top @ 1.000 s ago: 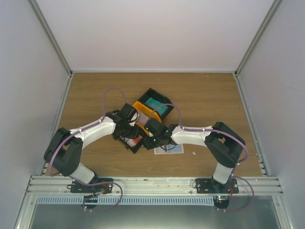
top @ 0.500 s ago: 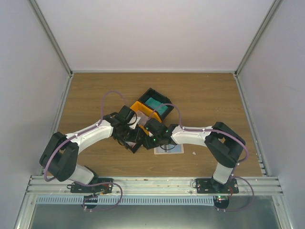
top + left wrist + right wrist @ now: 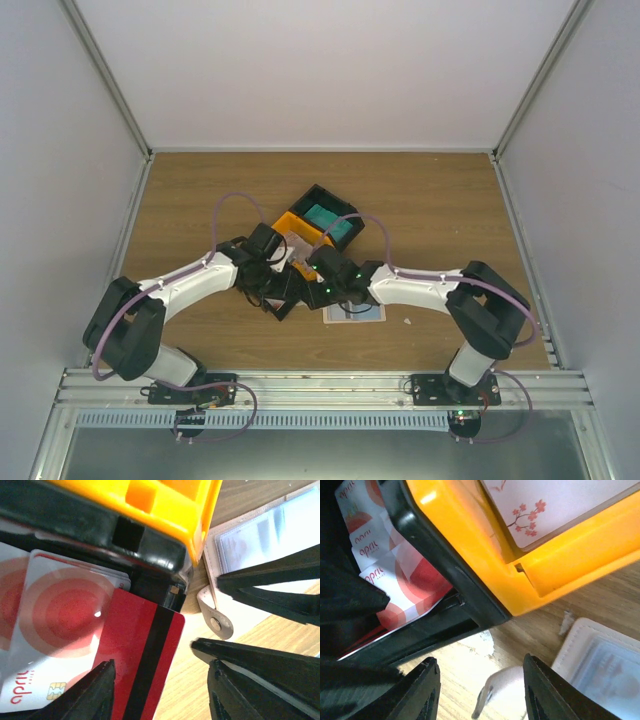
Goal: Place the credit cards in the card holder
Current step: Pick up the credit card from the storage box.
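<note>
One second on: left jaws wider, red card (image 3: 145, 665) between; right arm (image 3: 415, 290) stretched.

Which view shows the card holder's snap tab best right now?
Left wrist: the snap tab lies whole and close, its metal snap facing the camera. Right wrist catches it only low in frame, partly cut off. Top external shows the card holder as a small, partly hidden patch; the tab cannot be made out.
</note>
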You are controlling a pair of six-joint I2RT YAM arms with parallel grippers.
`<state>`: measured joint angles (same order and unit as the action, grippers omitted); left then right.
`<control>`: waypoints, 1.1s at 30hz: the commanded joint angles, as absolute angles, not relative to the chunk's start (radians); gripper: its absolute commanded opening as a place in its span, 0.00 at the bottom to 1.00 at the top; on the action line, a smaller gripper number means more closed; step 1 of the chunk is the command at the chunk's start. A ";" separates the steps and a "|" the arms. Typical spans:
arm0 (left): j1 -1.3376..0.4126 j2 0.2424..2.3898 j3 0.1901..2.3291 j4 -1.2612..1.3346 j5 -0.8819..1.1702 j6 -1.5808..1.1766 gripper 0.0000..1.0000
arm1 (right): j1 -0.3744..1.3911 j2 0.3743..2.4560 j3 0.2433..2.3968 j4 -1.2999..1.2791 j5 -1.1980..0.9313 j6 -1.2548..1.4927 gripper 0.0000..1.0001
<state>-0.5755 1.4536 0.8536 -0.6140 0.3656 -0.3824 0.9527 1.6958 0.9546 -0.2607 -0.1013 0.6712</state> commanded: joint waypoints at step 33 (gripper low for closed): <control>-0.693 1.434 0.978 -0.728 0.041 -0.394 0.00 | 0.853 1.384 0.800 -0.258 0.025 0.714 0.55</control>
<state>-0.6868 1.4788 0.9466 -0.7216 0.0994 -0.3840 0.8711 1.4136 0.8196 -0.2913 0.0498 0.7227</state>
